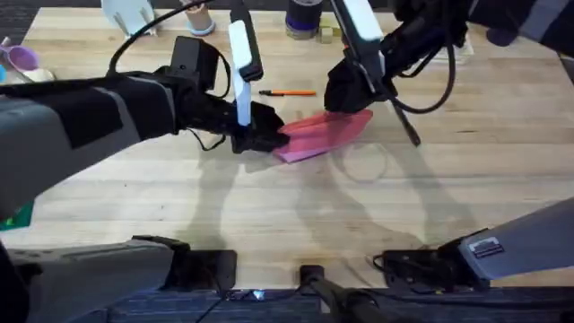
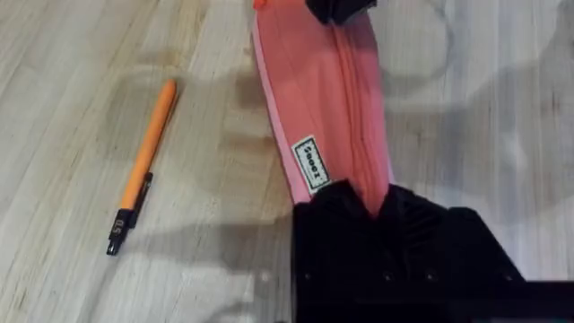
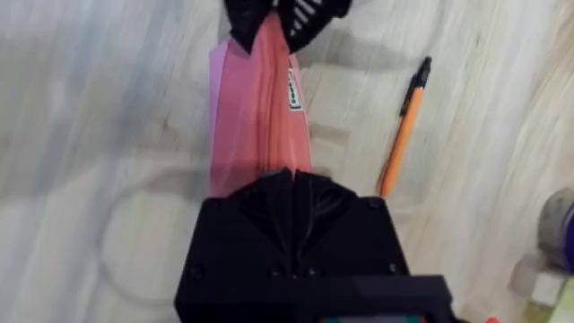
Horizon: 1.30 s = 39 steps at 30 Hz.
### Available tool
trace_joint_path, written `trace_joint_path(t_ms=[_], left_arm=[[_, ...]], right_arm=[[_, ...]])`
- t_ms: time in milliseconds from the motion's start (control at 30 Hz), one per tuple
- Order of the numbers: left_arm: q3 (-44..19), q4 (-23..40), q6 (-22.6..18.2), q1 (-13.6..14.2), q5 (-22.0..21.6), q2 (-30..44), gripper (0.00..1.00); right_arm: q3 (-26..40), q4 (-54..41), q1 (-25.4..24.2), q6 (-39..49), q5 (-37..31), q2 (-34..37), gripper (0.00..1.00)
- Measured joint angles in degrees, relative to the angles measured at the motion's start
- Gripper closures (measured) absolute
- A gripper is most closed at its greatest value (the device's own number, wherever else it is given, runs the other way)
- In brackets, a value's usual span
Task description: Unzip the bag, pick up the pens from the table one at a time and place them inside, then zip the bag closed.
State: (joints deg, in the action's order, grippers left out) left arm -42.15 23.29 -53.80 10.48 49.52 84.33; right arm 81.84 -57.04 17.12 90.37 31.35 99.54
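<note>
The pink bag (image 1: 327,133) is held up off the table mid-table, stretched between both grippers, and its zipper (image 2: 345,99) looks open along its length. My left gripper (image 1: 269,135) is shut on the bag's left end (image 2: 369,199). My right gripper (image 1: 348,97) is shut on the bag's right end (image 3: 285,178); whether it pinches the zipper pull is hidden. An orange pen (image 1: 289,92) with a black end lies on the table (image 1: 269,215) just behind the bag (image 2: 142,175) (image 3: 402,135). To the right of the bag lies a slim black pen (image 1: 406,126).
Cups and small containers (image 1: 305,18) stand along the table's back edge, with a white object (image 1: 130,13) at the back left and a purple item (image 1: 20,58) at the far left. A faint ring mark (image 1: 363,163) sits in front of the bag.
</note>
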Motion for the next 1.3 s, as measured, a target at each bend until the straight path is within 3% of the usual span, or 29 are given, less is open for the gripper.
trace_joint_path(t_ms=[267,400,600,700,833,867,1300], left_arm=[[0.0,0.0,0.0,0.0,0.0,0.0,0.958],[0.0,0.0,0.0,0.0,0.0,0.0,0.959],[0.0,0.0,0.0,0.0,0.0,0.0,0.958],[0.0,0.0,0.0,0.0,0.0,0.0,0.958],[0.0,0.0,0.0,0.0,0.0,0.0,0.958],[0.0,0.0,0.0,0.0,0.0,0.0,0.958],[0.0,0.0,0.0,0.0,0.0,0.0,0.958]], right_arm=[[5.5,-0.2,0.0,-19.8,-1.6,-1.3,0.971],[9.4,-2.2,0.0,-32.3,-5.2,-2.6,0.971],[15.0,-8.4,0.0,-44.3,-11.5,-2.8,0.946],[17.6,-10.5,0.0,-48.2,-14.1,-2.8,0.69],[20.2,-11.5,0.0,-50.6,-16.0,-2.8,0.133],[20.4,-11.8,0.0,-50.8,-16.6,-2.8,0.04],[20.4,-15.1,0.0,-52.5,-22.9,-2.8,0.005]])
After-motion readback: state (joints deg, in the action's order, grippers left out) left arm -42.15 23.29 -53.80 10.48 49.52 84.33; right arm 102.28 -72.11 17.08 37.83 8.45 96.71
